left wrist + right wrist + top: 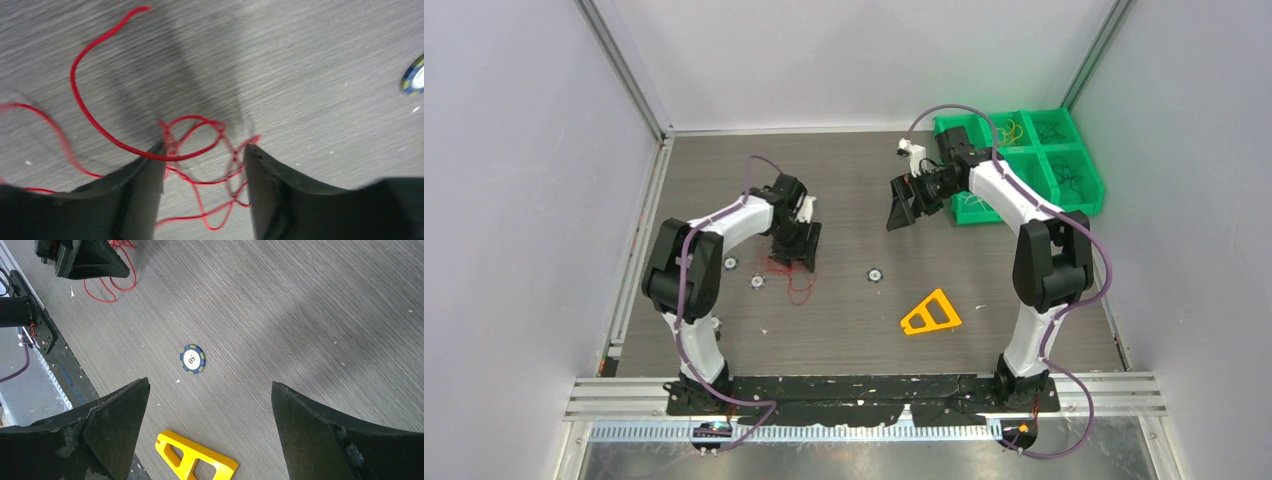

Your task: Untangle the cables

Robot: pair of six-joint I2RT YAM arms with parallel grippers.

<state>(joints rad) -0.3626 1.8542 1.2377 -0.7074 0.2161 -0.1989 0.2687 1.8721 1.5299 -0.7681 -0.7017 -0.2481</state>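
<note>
The jaws of the left gripper (202,150) stand apart, with a clear gap between the two black fingers (135,195). A tangled knot of the red cable (72,75) lies in that gap. The fingers do not pinch the cable. The fingertips are low over the table (874,330), just above the tangle.

The jaws of the right gripper (210,385) are spread wide and hold nothing. This gripper hangs above the table, just beside the left edge of the green bin (1027,150).

Location of the work items:
- Red cable: on the table, left of centre, under and just in front of the left gripper. It forms several crossed loops. One long free end curves away from the knot.
- Other cables: a yellow-orange bundle (1009,130) and dark cables (1056,130) lie in separate compartments of the green bin at the far right corner.

Other items on the table:
- Four round chips. One (192,359) lies near the table centre. Two lie beside the red cable, to its left. One is partly hidden by the left arm.
- A yellow triangular piece (931,315), well apart from the cables, toward the near edge.
</note>
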